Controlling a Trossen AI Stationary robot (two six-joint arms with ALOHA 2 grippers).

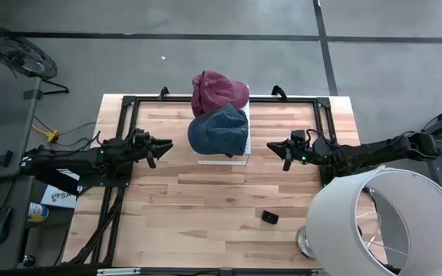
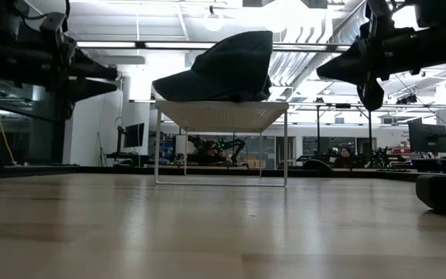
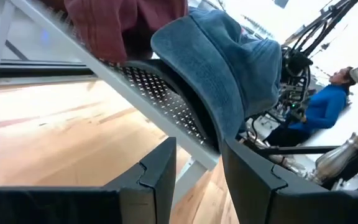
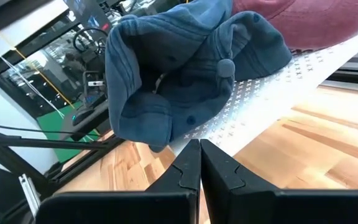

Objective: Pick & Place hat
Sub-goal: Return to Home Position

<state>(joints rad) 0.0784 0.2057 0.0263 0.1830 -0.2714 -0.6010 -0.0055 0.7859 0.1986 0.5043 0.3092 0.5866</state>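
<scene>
**Cap Handling: Soft Crown, Stiffer Brim**

The left gripper (image 1: 166,145) hovers over the table (image 1: 206,207) just beside the shelf (image 2: 223,116), with its fingers apart and nothing between them. The right gripper (image 1: 273,146) hovers on the opposite side, fingers pressed together and empty. Between them the blue cap (image 1: 219,130) rests on the white perforated shelf. The red cap (image 1: 219,92) sits behind it, touching. Both caps appear light, soft and non-fragile, and the crown will likely collapse under pressure. Pinch the stiffer brim where it overhangs the shelf edge.
</scene>
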